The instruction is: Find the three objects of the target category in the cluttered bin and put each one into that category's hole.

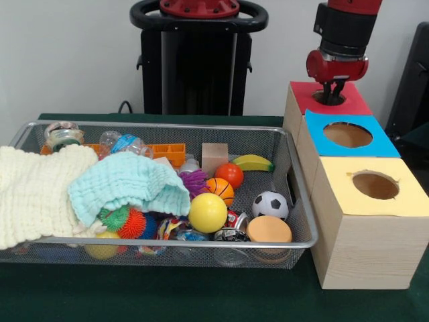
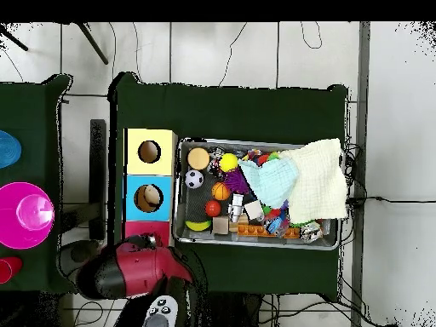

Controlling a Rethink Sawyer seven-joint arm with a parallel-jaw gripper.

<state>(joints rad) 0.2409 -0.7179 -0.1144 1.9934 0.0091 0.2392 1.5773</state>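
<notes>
worktop (image 1: 201,302): dark green cloth carrying everything, spread below the gripper.
bin (image 1: 161,243): silver wire-mesh basket, well off to one side of the gripper and lower; crowded with balls, cloths, blocks and toy fruit.
cloths: a cream cloth (image 1: 33,194) and a mint cloth (image 1: 127,184) lie over the bin's end farthest from the gripper; soft and limp, probably hiding items.
hole (image 1: 330,98): red-faced round opening in the pale wooden box, directly under the gripper.
gripper (image 1: 332,92): tips dipped into the red hole; whether they are apart or together, I cannot tell.
yellow ball (image 1: 207,212): likely light, smooth, prone to roll; take it across its widest part.
soccer ball (image 1: 270,204): nearer the gripper, same handling.
</notes>
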